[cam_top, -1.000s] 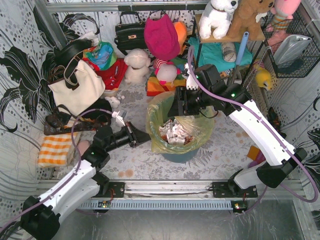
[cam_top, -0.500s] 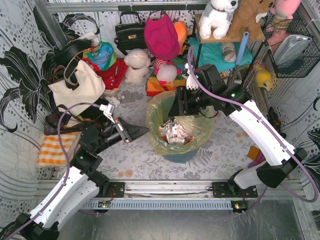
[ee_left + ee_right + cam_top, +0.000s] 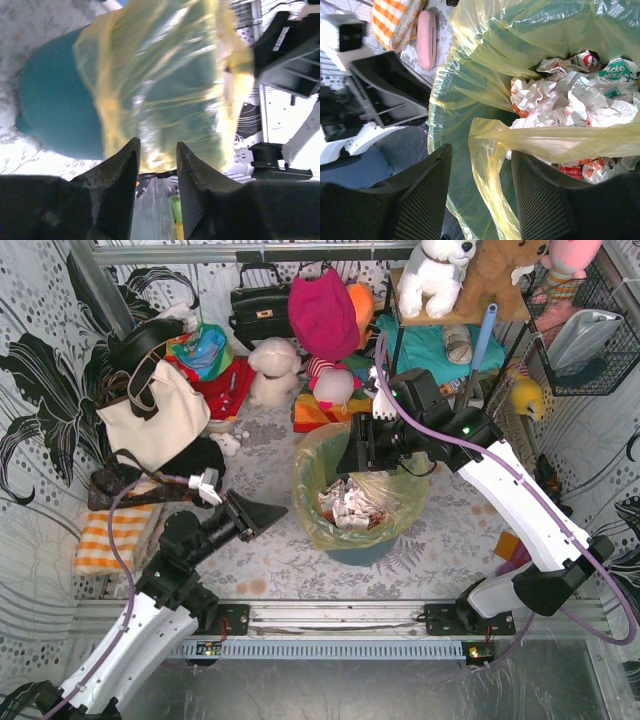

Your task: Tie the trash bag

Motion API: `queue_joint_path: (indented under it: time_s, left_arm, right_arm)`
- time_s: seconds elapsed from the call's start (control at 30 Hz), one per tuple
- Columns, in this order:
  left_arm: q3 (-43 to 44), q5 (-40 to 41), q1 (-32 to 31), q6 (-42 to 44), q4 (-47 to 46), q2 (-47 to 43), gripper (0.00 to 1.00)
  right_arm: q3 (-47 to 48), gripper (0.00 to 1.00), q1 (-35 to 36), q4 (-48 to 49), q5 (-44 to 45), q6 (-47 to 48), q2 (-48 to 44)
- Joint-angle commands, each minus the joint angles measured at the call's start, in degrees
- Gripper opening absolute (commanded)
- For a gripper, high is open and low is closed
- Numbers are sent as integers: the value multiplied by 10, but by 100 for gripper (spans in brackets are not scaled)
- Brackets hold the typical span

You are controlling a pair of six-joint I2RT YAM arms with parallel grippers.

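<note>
My left gripper stands parted and empty just beside the trash bag, which lines the teal bin; my right gripper, also unclenched, straddles its far rim; I should pinch opposite rim edges firmly, gathering slack before crossing.

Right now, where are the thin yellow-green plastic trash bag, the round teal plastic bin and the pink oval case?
yellow-green trash bag (image 3: pixel 306 490): top view, its left wall.
round teal bin (image 3: pixel 50 110): left wrist view, bare side wall.
pink oval case (image 3: pixel 426 40): right wrist view, its middle.
</note>
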State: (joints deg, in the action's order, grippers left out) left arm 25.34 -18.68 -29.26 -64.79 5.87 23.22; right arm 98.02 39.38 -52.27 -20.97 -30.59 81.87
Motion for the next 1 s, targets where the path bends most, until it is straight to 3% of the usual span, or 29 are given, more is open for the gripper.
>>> queue_joint_path:
  time_s: [0.0,0.13,0.33,0.5,0.83,0.97]
  left_arm:
    - [-103,-15,-3,-77,-95,-66,47]
    - [-180,-47,-2,-80,-245,-78,52]
    - [-234,-94,-4,-64,-414,6,53]
    - [-259,-112,-4,-63,-525,76,47]
    - [-268,-121,-8,-15,-535,148,43]
    - [-266,-123,-8,-7,-543,164,49]
  right_arm:
    - [11,51,4,3,-4,0,-6]
    - [10,51,4,4,-2,-1,-6]
    - [15,52,4,2,1,-4,-5]
    - [11,52,4,4,3,-4,-5]
    - [5,52,4,10,3,-7,-10]
    - [3,52,4,10,3,-8,-12]
